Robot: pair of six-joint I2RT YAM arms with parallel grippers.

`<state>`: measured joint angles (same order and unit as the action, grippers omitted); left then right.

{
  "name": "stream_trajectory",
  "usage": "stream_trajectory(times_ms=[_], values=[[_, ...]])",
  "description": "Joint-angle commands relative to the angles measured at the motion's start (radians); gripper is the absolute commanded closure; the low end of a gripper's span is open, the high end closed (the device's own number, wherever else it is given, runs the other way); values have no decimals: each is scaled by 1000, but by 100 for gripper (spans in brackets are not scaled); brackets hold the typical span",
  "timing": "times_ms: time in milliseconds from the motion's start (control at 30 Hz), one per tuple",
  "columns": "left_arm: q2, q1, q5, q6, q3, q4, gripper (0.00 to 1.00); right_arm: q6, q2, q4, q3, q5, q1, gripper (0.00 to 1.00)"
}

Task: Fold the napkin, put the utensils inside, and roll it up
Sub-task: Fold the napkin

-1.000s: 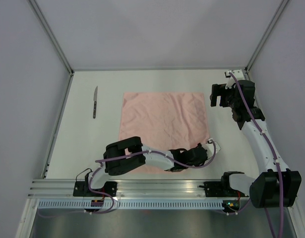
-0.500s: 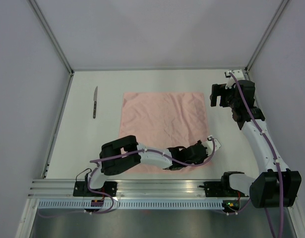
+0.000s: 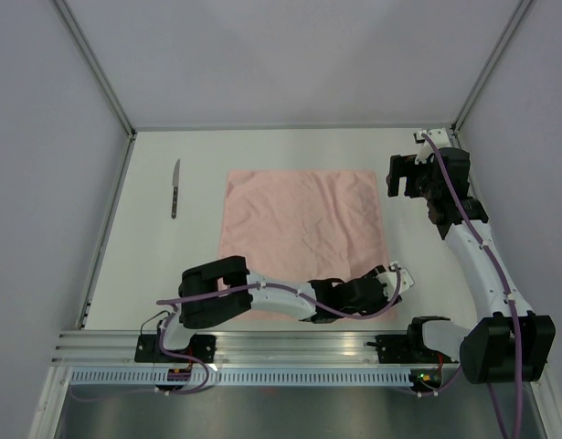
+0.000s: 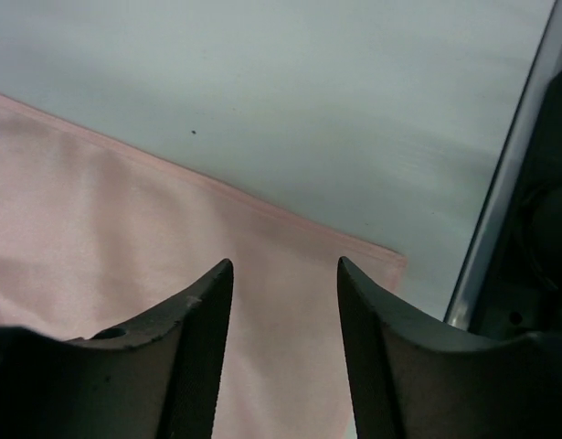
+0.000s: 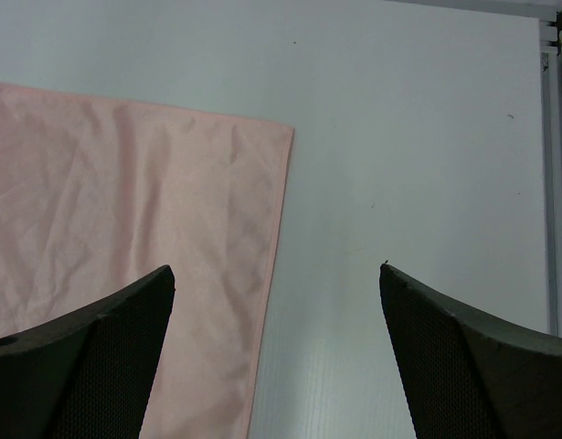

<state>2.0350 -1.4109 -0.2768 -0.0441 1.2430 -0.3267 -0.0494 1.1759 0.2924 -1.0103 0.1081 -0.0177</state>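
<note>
the thin pink napkin (image 3: 302, 229) lies flat on the counter (image 3: 262, 151), looks soft and light, likely best pinched at its near right corner, where my left end effector (image 4: 285, 270) hangs parted and empty, my right end effector (image 5: 276, 274) gaping wide.

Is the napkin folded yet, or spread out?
Spread out: the napkin lies as one flat square sheet, with no visible edge doubled over.

I see napkin (image 3: 303, 224) as thin matt pink cloth, lightly creased. Worktop (image 3: 153, 247) smooth, matt white. Left fingers (image 4: 189, 347) dark matt plastic, smooth; right fingers (image 5: 89, 366) finely textured. Knife (image 3: 174, 189) blade looks metal.
</note>
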Motion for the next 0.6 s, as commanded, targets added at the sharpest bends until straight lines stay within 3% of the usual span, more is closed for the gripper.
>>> stream_trajectory(times_ms=[0, 267, 567], values=[[30, -25, 39, -8, 49, -8, 43, -3, -13, -9, 1, 4, -2, 2], [90, -65, 50, -13, 79, -26, 35, 0, -5, -4, -1, 13, -4, 2], [172, -69, 8, 6, 111, -52, 33, 2, -2, -6, 1, 19, -4, 2]])
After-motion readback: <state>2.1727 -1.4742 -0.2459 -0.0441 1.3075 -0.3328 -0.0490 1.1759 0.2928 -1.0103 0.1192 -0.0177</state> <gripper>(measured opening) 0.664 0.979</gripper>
